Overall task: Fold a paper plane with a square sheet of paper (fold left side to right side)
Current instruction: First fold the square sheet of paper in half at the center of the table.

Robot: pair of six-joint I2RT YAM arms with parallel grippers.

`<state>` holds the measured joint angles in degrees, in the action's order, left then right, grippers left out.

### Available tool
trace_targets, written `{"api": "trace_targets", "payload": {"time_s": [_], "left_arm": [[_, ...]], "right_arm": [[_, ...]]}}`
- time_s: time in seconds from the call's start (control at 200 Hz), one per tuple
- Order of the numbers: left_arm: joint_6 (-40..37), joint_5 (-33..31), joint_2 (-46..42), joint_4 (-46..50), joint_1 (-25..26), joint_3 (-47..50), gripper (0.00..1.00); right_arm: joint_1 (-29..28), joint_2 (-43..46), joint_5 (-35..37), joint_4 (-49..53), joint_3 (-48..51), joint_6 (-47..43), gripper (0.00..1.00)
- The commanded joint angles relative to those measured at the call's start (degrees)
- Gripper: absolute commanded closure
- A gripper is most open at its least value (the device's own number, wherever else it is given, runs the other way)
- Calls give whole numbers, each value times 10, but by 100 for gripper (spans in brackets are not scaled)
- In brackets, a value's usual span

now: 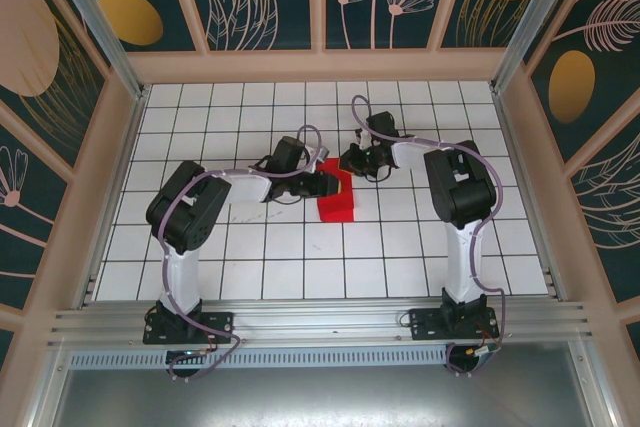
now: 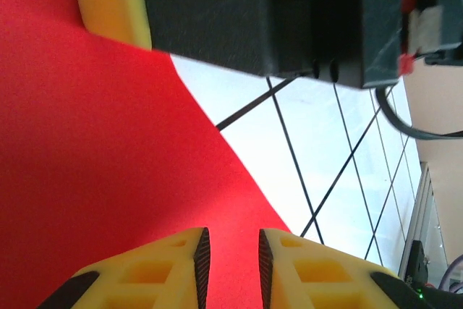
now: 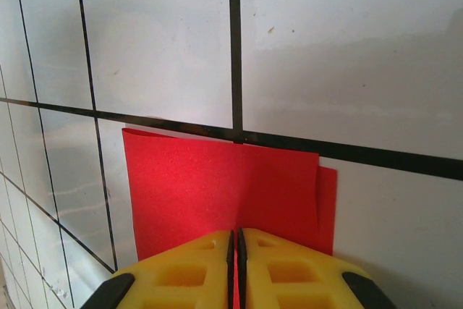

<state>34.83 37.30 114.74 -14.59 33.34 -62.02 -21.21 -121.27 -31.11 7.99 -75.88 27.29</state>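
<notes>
1. Overhead, we see the red sheet of paper (image 1: pixel 338 205) lying folded near the middle of the white tiled table (image 1: pixel 400 247), its outline stepped like a blocky L. The left gripper (image 1: pixel 322 185) sits over the sheet's middle and the right gripper (image 1: pixel 352 160) at its far end. From up here we cannot tell how either pincer stands.
2. From the left wrist, the matte, faintly grainy sheet (image 2: pixel 94 164) spreads flat, one straight diagonal edge crossing glossy tiles ruled with thin black grid lines (image 2: pixel 289 135). The left gripper (image 2: pixel 230 262) has blocky yellow fingers a narrow gap apart over the red, holding nothing we can make out. A rounded yellow fingertip (image 2: pixel 112 1) on a black body sits over the sheet's far end.
3. From the right wrist, the right gripper (image 3: pixel 236 251) has its yellow fingers close together, with a red sliver showing between them. The sheet (image 3: pixel 217 186) shows two layers, the lower one peeking out along the right edge.
</notes>
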Motion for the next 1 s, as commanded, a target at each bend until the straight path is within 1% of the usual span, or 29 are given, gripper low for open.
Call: {"api": "trace_targets", "payload": {"time_s": [0.0, 0.525, 0.781, 0.996], "left_arm": [[-2, 9, 11, -5, 0, 8, 72], [-38, -11, 24, 40, 5, 20, 74], [-86, -17, 19, 91, 16, 24, 77], [-108, -13, -1, 105, 25, 49, 79]], "right_arm": [[-1, -23, 41, 66, 6, -14, 87], [-2, -23, 51, 75, 4, -16, 87], [-3, -28, 53, 83, -1, -16, 87], [-3, -30, 57, 86, -2, -14, 87]]}}
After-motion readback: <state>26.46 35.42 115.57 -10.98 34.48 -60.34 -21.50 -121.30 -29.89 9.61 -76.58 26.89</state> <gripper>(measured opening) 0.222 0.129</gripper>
